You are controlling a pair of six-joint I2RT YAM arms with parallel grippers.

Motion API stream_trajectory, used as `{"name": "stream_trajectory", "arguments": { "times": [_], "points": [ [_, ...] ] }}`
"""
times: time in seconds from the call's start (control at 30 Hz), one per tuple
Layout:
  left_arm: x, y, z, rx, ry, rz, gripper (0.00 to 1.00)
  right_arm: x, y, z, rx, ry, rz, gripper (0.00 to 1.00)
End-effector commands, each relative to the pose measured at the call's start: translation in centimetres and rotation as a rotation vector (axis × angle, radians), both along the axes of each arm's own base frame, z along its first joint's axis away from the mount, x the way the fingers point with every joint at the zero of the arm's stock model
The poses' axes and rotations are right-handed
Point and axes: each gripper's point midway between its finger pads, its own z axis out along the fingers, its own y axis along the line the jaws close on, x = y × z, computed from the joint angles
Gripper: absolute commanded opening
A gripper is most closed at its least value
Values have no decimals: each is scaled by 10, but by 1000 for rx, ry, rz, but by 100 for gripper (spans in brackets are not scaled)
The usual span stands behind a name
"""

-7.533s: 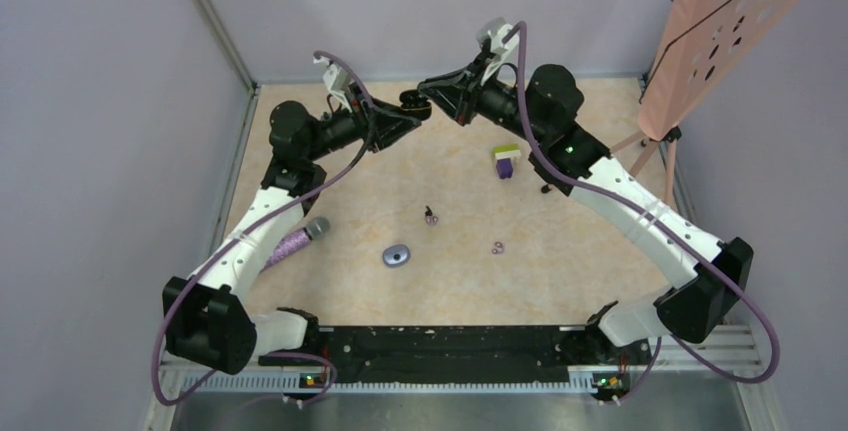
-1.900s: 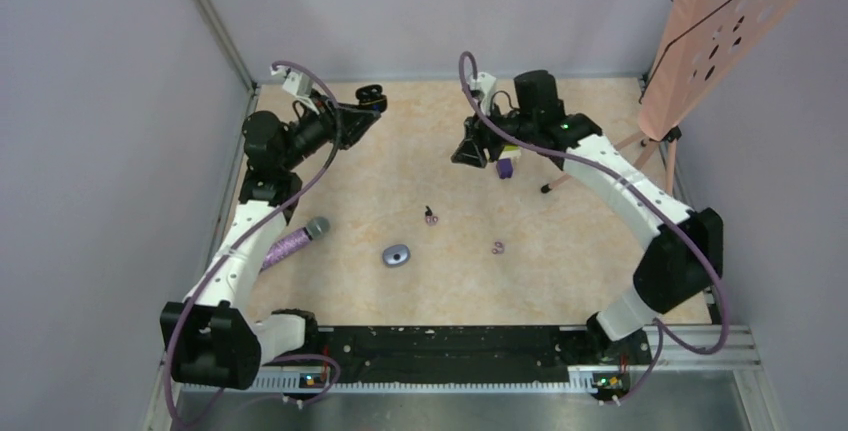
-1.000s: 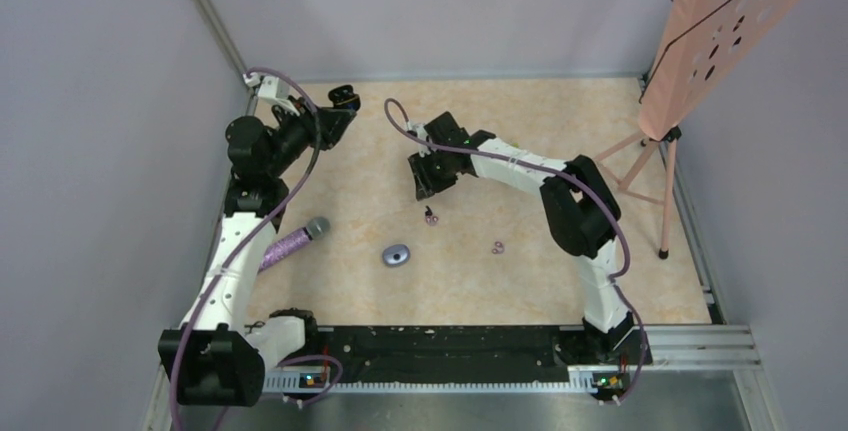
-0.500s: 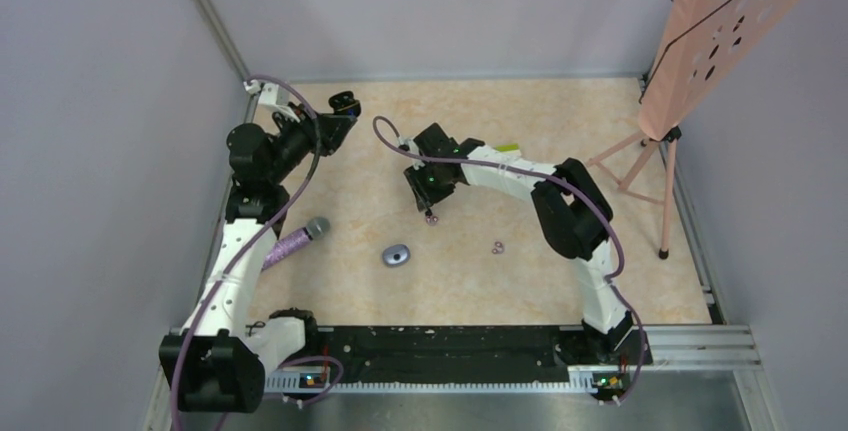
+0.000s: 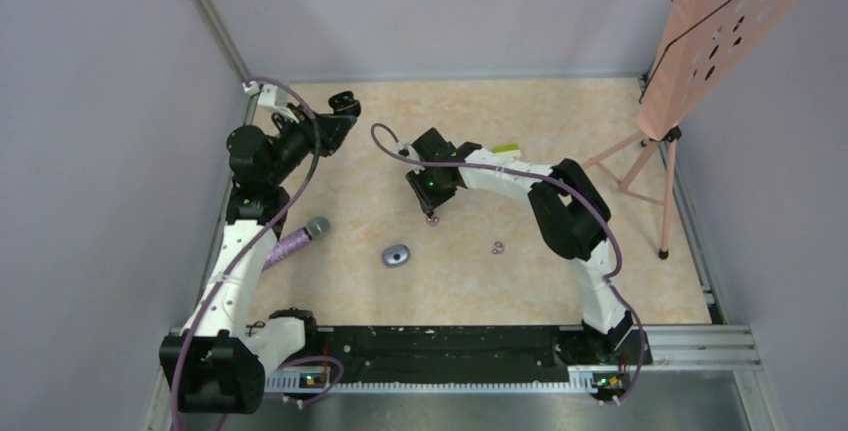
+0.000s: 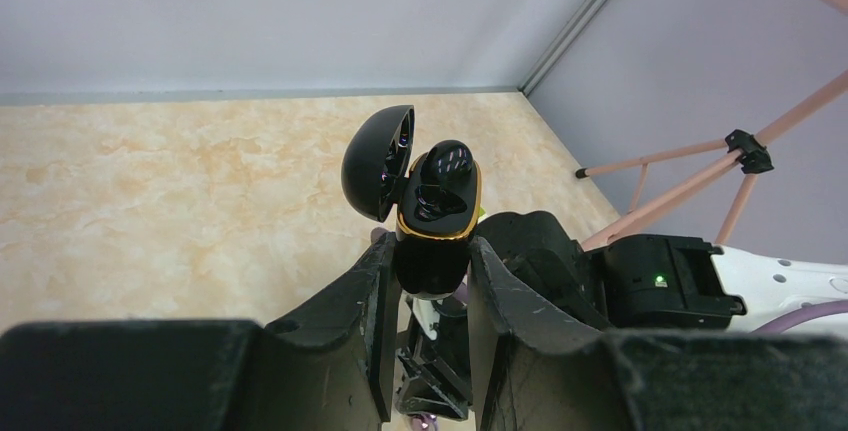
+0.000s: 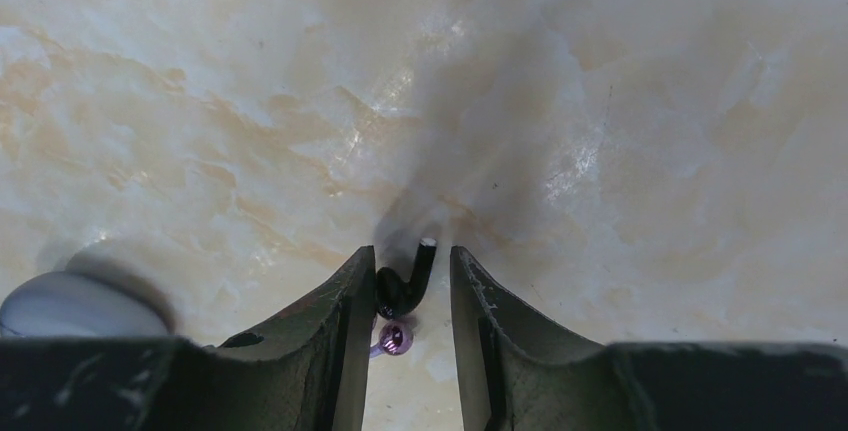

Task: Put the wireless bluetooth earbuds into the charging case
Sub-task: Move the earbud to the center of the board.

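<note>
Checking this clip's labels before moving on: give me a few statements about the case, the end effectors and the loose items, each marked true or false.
1. The left end effector holds the charging case with its lid open. True.
2. The right end effector hangs high above the table. False: it is down at the surface, its jaws on either side of a black earbud.
3. A small purple piece lies right of the grey oval object. True.
4. The purple-handled microphone lies beside the right arm. False: it lies by the left arm.
</note>
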Motion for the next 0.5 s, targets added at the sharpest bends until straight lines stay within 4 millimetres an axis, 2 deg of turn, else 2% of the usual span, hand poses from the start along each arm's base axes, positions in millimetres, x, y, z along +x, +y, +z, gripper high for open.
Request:
{"name": "stream_trajectory", "arguments": {
  "times": [0.0, 0.17, 0.27, 0.47],
  "points": [
    [-4, 1, 19, -14, -77, 3, 0, -8, -6, -8, -47, -9, 25, 33],
    [-3, 0, 18, -23, -75, -4, 0, -14, -12, -8, -58, -14, 64, 32],
    [-3, -1, 17, -31, -71, -11, 0, -17, -16, -1, -58, -24, 95, 25],
    [-2, -2, 16, -44, -72, -18, 0, -29, -32, 7, -107, -48, 235, 20]
  ]
}}
